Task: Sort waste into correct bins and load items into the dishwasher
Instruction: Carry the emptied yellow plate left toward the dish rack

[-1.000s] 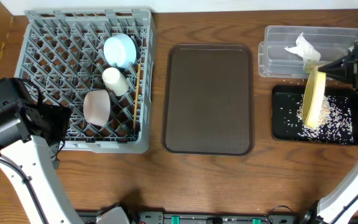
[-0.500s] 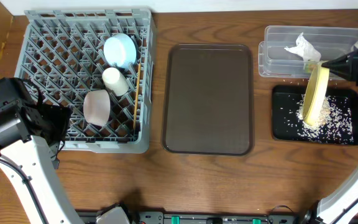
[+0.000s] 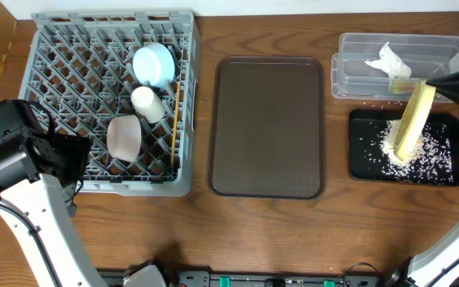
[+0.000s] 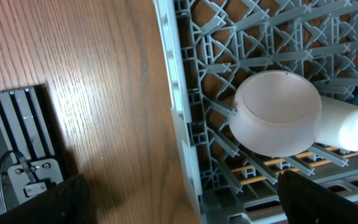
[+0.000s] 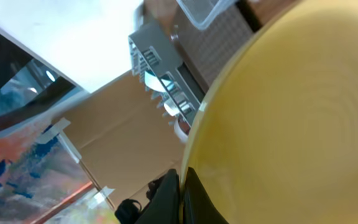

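Observation:
My right gripper (image 3: 438, 81) is shut on the rim of the pale yellow plate (image 3: 415, 121), which hangs steeply tilted, nearly on edge, over the black tray (image 3: 362, 163). Beige rice grains (image 3: 433, 151) lie scattered in that tray. In the right wrist view the plate (image 5: 291, 112) fills the right half of the frame, with my right gripper (image 5: 182, 186) pinching its edge. A crumpled white napkin (image 3: 388, 61) lies in the clear tub (image 3: 357, 48). The grey dish rack (image 3: 62, 72) holds a light blue bowl (image 3: 154, 64), a white cup (image 3: 146, 104), a white bowl (image 3: 123, 137) and chopsticks (image 3: 174, 119). My left gripper (image 4: 185, 205) stands open over the rack's front edge.
A large brown serving tray (image 3: 268, 127) lies between the rack and the bins. A few grains lie on the wood by the tub's front wall. The left arm (image 3: 14, 155) stands at the table's left front corner, beside the rack.
The right gripper has drawn back to the right and the plate has swung more upright over the black tray. The left arm has not moved.

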`<control>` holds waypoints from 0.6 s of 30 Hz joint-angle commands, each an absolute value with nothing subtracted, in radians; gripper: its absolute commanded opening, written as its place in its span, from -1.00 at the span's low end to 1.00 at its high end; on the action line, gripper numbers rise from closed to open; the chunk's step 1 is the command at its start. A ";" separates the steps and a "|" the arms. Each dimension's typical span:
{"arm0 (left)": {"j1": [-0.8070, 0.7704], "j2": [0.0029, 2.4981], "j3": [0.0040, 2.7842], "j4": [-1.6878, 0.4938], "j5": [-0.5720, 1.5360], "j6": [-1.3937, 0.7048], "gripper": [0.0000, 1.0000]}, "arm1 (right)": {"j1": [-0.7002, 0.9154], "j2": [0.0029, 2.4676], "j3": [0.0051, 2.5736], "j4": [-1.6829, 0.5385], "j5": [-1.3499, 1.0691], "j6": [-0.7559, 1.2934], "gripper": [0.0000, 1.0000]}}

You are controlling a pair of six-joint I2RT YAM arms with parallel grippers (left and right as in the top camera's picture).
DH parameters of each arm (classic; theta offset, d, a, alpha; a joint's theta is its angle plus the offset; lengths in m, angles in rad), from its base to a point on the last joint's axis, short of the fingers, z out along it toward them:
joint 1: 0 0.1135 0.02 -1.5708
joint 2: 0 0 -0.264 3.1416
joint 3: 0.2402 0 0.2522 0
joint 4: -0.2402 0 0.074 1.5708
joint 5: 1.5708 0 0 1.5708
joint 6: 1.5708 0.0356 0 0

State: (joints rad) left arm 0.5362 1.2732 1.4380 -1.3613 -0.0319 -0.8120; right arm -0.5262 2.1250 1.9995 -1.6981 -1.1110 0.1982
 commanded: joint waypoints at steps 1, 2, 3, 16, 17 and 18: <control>0.540 1.267 1.448 -1.365 -0.037 -0.817 0.96 | -0.553 2.125 1.993 -1.686 -1.129 0.178 -0.97; 0.540 1.267 1.448 -1.365 -0.037 -0.817 0.96 | -0.556 2.128 1.993 -1.679 -1.129 0.185 -0.97; 0.540 1.267 1.448 -1.364 -0.037 -0.817 0.95 | -0.558 2.129 1.993 -1.689 -1.132 0.173 -0.98; 0.540 1.267 1.448 -1.364 -0.037 -0.817 0.95 | -0.574 2.127 1.993 -1.702 -1.135 0.170 -0.98; 0.540 1.267 1.448 -1.365 -0.037 -0.817 0.95 | -0.574 2.120 1.993 -1.702 -1.142 0.171 -0.97; 0.540 1.267 1.448 -1.365 -0.037 -0.817 0.96 | -0.572 2.111 1.993 -1.702 -1.147 0.171 -0.97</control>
State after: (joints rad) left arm 0.5362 1.2732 1.4380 -1.3613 -0.0319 -0.8120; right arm -0.5709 2.1311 1.9957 -1.6997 -1.0924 0.1749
